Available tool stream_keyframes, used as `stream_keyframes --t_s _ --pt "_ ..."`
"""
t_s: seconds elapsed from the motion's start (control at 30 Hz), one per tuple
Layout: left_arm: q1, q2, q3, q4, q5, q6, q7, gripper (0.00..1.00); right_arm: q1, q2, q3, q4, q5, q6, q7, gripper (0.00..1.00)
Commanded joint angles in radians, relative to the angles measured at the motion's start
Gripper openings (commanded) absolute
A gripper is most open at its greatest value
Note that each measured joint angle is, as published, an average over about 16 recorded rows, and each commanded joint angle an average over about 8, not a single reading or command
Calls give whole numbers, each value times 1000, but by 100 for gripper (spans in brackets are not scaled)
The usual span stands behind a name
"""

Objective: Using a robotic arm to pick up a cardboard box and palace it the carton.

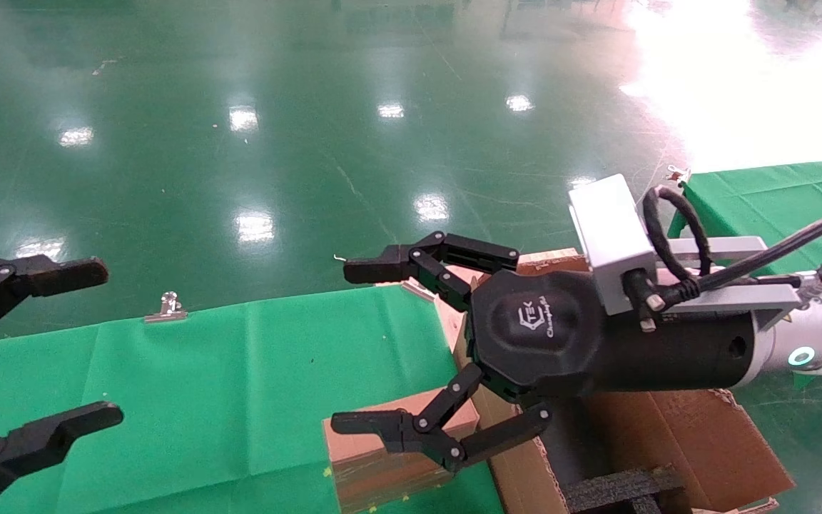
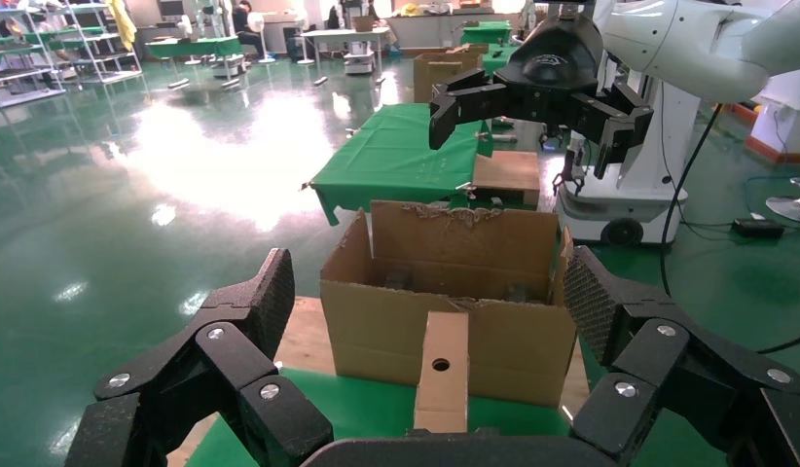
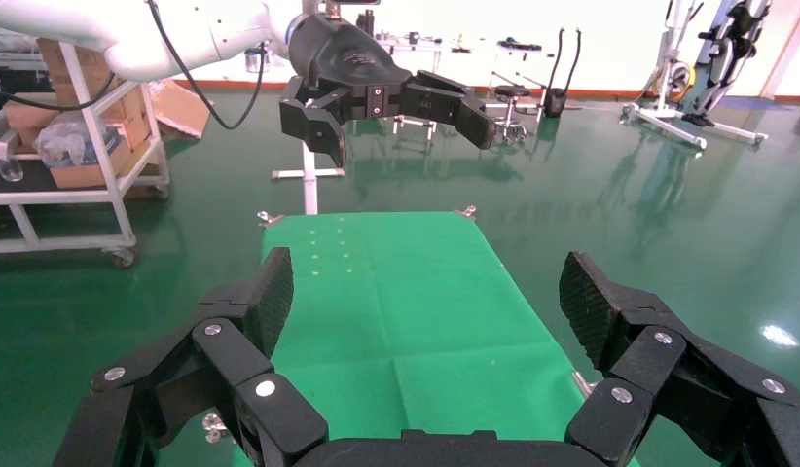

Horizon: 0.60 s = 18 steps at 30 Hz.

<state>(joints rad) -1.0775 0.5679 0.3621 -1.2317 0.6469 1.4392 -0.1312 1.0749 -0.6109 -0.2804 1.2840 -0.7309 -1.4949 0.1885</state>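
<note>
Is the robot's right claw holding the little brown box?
No, the right claw hangs open in the air and the little box sits on the green table below it.

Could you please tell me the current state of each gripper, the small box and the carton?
right gripper: open, empty, raised above the small box.
left gripper: open, empty, at the table's left end.
cardboard box: closed, taped, resting on the green table, not gripped.
carton: open at the top, flaps ragged, black foam inserts inside.
</note>
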Motion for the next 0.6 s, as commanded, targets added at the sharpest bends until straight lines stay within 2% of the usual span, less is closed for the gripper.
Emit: stream_keyframes --t_s 0.03,0.43,0.47,0.6 --pt "0 0 0 0 0 0 0 100 0 0 0 0 0 0 0 100" --pt "0 0 0 0 0 0 0 98 0 0 0 0 0 0 0 100" --pt "0 0 0 0 0 0 0 90 0 0 0 0 0 0 0 100" --pt "0 0 0 0 0 0 0 40 0 0 0 0 0 0 0 100"
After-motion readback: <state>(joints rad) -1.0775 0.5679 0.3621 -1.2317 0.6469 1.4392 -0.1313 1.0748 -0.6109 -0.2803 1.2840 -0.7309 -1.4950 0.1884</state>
